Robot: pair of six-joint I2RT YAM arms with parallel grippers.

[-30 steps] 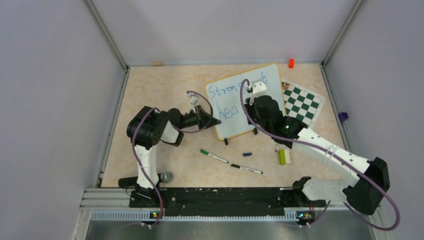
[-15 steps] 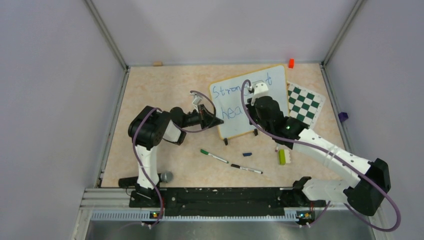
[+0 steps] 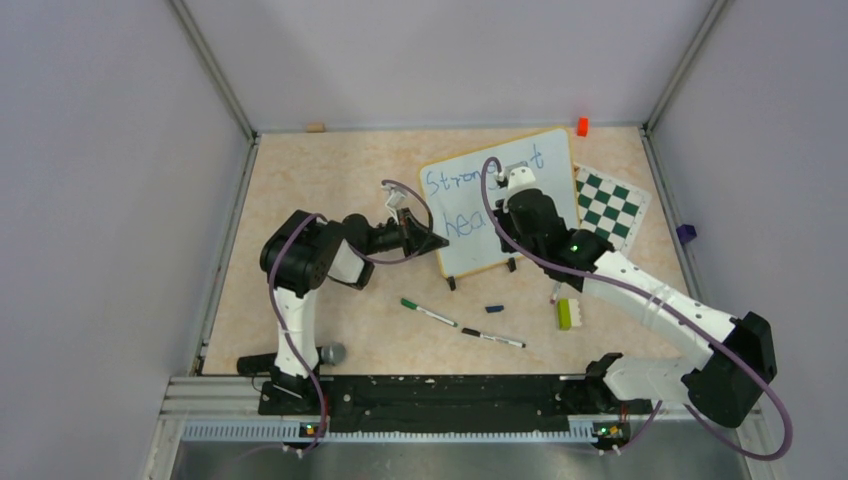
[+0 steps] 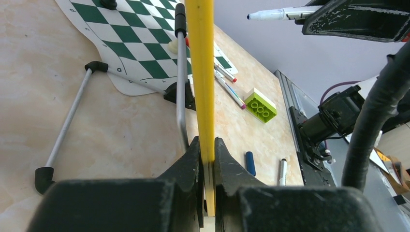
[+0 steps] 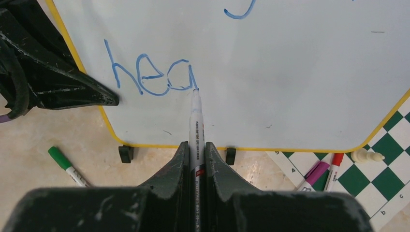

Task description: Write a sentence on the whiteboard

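The whiteboard [image 3: 462, 255], white with a yellow rim, stands tilted on the table's far middle. My left gripper [image 4: 207, 145] is shut on its yellow left edge [image 4: 200, 72], seen from above at the left gripper [image 3: 435, 243]. My right gripper [image 5: 197, 147] is shut on a white marker [image 5: 196, 125], and the marker's tip touches the board right after the blue letters "hea" [image 5: 150, 77]. The sentence shows in blue as a top line starting "Stron" [image 3: 450, 182] and a second line "hea" [image 3: 462, 224]. The right arm hides the middle of the top line.
A green-and-white chessboard [image 3: 612, 205] lies just right of the board. In front lie a green-capped marker [image 3: 428, 313], a black-capped marker [image 3: 493, 338], a blue cap [image 3: 494, 309] and a green brick [image 3: 565, 314]. An orange block [image 3: 582, 126] sits at the back wall.
The whiteboard and my left gripper holding it shifted a little to the right, mostly in the first half second. The right gripper stays on the second line with the marker.
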